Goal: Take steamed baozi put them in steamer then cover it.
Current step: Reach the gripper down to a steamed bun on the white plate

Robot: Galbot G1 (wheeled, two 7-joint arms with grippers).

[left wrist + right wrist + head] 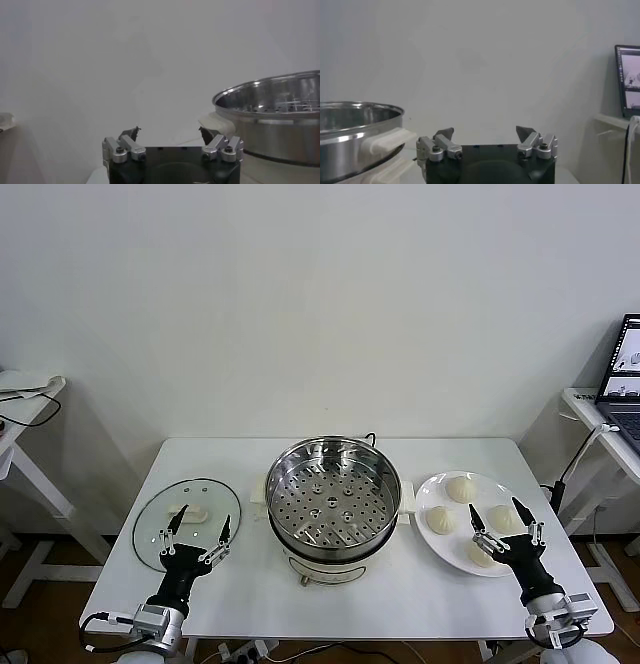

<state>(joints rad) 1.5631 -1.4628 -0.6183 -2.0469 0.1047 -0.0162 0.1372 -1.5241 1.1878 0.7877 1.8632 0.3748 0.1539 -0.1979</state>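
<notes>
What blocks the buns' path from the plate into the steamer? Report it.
Nothing visible. The four baozi sit on the white plate beside the steamer, which stands uncovered. The cover lies flat on its left side. The open right gripper hovers over the plate; the open left gripper over the cover.

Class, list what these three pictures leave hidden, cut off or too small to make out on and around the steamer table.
- Head view: the right gripper covers part of the nearest baozi on the plate.
- Head view: the left gripper overlaps the cover.
- Both wrist views: the steamer is cut by the edge; baozi and cover not shown.
- Laptop: cut off, screen unreadable.
</notes>
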